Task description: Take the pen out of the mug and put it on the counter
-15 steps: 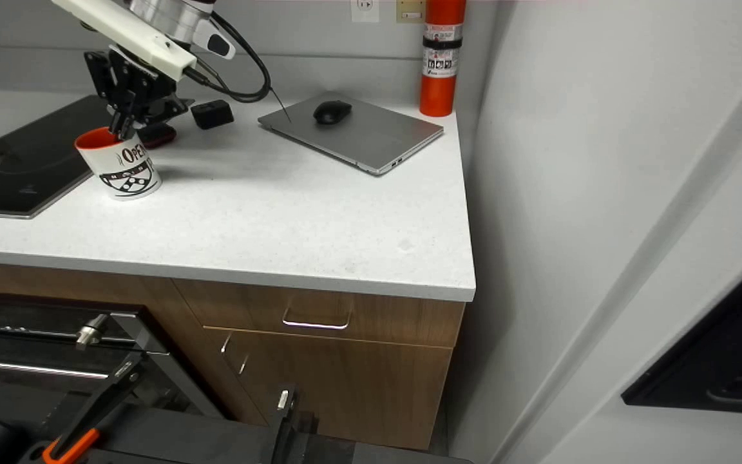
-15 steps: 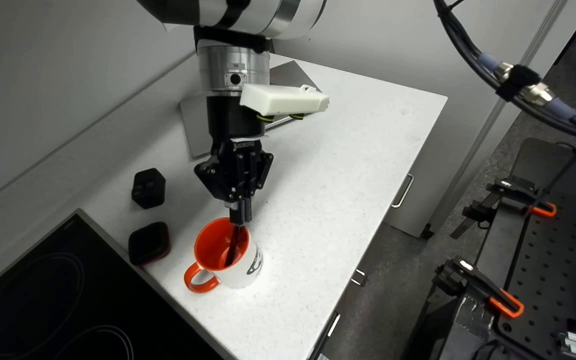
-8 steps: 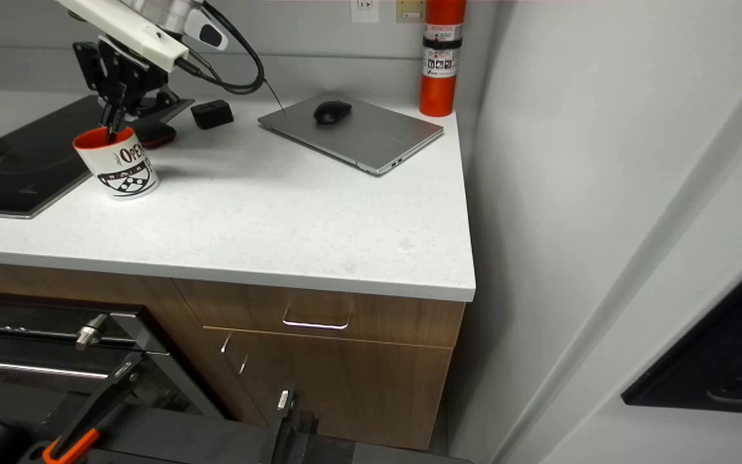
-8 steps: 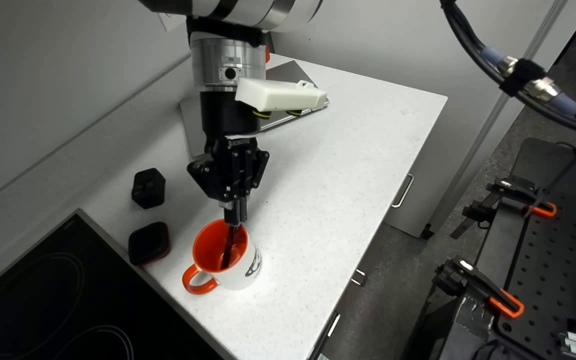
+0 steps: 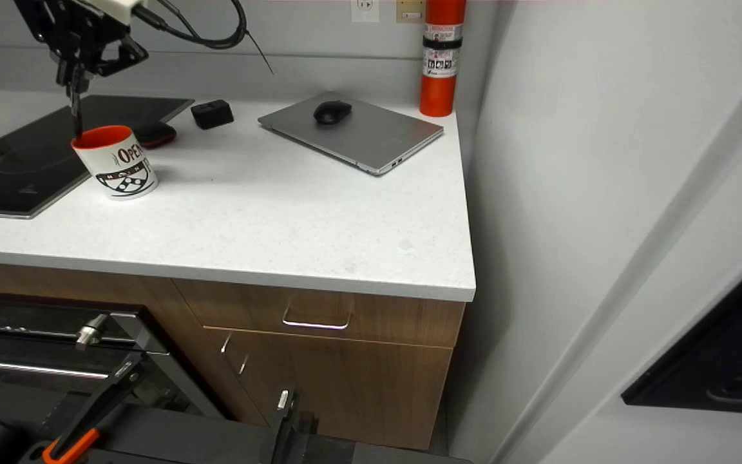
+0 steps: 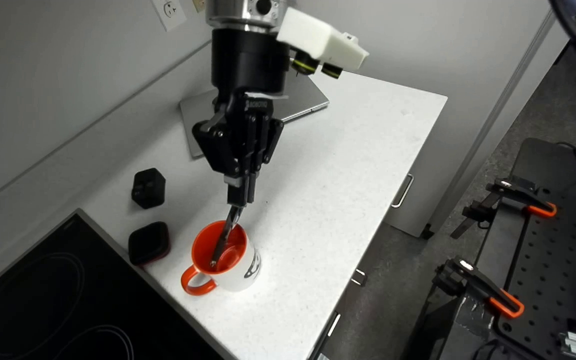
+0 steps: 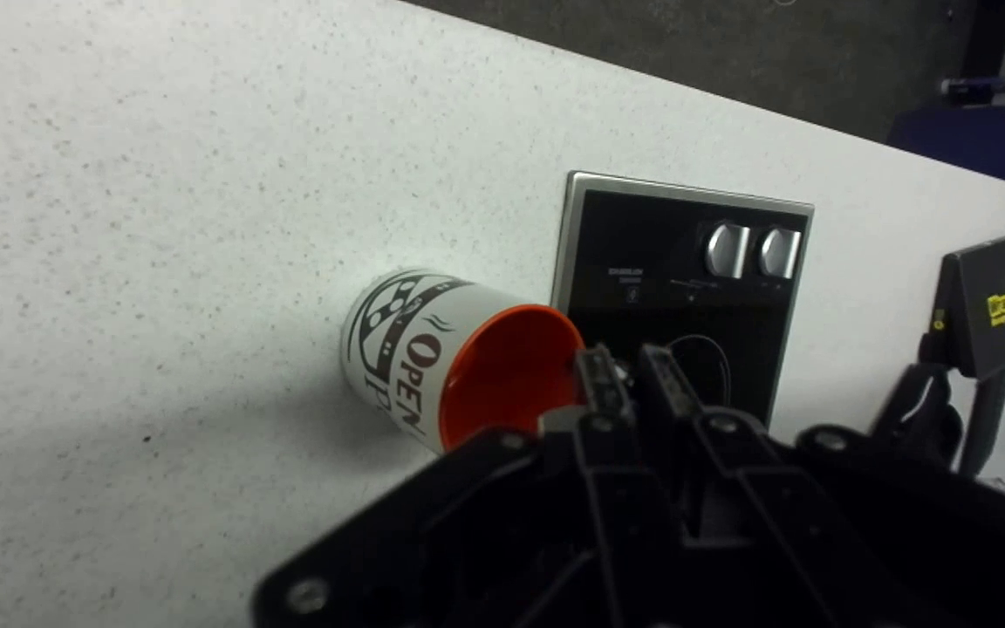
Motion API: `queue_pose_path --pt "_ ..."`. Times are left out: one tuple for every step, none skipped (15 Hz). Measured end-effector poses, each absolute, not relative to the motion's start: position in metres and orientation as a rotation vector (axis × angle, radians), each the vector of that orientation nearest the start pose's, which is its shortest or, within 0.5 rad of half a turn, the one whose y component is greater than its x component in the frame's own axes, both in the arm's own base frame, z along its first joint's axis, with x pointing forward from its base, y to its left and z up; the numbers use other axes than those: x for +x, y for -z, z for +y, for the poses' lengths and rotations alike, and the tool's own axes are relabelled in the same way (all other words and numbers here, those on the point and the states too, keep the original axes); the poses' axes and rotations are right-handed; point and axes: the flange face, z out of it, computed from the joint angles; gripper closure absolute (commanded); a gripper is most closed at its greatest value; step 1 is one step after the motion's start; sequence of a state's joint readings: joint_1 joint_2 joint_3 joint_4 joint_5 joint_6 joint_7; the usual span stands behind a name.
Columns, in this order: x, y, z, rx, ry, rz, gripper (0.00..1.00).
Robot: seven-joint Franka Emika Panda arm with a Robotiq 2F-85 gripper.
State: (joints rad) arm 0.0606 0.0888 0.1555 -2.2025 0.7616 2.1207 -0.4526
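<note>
Mug (image 5: pixel 123 169): on the counter (image 5: pixel 281 219), left part of the frame in an exterior view; white outside, red inside, lettering and a black emblem on the wall.
Mug handle (image 6: pixel 198 285): red, at the lower left of the mug in an exterior view.
Mug mouth: crossed by the pen (image 6: pixel 225 236), seen slanting over the red interior; whether the lower tip (image 5: pixel 78 133) is inside the rim or just above it, cannot tell.
Gripper (image 6: pixel 243 200): fingertips pinching the pen near its upper end, above the mug.
Wrist view: fingers drawn close together, lower middle of the frame; mug just left of the fingertips, its mouth partly hidden.
Drawer (image 5: pixel 332 309): closed, wood front, bar handle, lower middle of the frame.
Red-edged black object (image 6: pixel 149 243): left part of the frame, near the mug, beside the cooktop (image 6: pixel 33 300).
Black block (image 6: pixel 148 188): on the counter, above the red-edged object in that frame.
Laptop (image 5: pixel 377 138): closed, upper middle of the frame, mouse (image 5: pixel 332 112) on its lid.
</note>
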Motion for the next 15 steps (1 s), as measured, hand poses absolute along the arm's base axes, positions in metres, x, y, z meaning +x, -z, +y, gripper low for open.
queue_pose_path --pt "0.502 -0.346 0.137 -2.480 -0.070 -0.236 0.97" --pt "0.495 -0.351 0.129 -2.473 -0.022 -0.212 0.97" --pt "0.488 -0.354 0.119 -2.470 0.025 -0.180 0.97" --pt "0.483 -0.354 0.108 -2.471 0.065 -0.143 0.97" --pt "0.479 -0.353 0.097 -2.477 0.101 -0.096 0.97" --pt "0.477 -0.349 0.085 -2.487 0.134 -0.044 0.97" --pt "0.475 -0.344 0.074 -2.501 0.158 0.002 0.97" --pt "0.474 -0.337 0.064 -2.519 0.181 0.045 0.97" --pt "0.473 -0.330 0.055 -2.538 0.201 0.084 0.97" --pt "0.473 -0.322 0.047 -2.559 0.220 0.125 0.97" --pt "0.474 -0.314 0.042 -2.581 0.237 0.161 0.97" --pt "0.476 -0.306 0.038 -2.603 0.250 0.195 0.97" --pt "0.478 -0.297 0.036 -2.623 0.258 0.226 0.97" --pt "0.480 -0.287 0.035 -2.640 0.258 0.250 0.97" --pt "0.482 -0.277 0.036 -2.654 0.249 0.269 0.97"
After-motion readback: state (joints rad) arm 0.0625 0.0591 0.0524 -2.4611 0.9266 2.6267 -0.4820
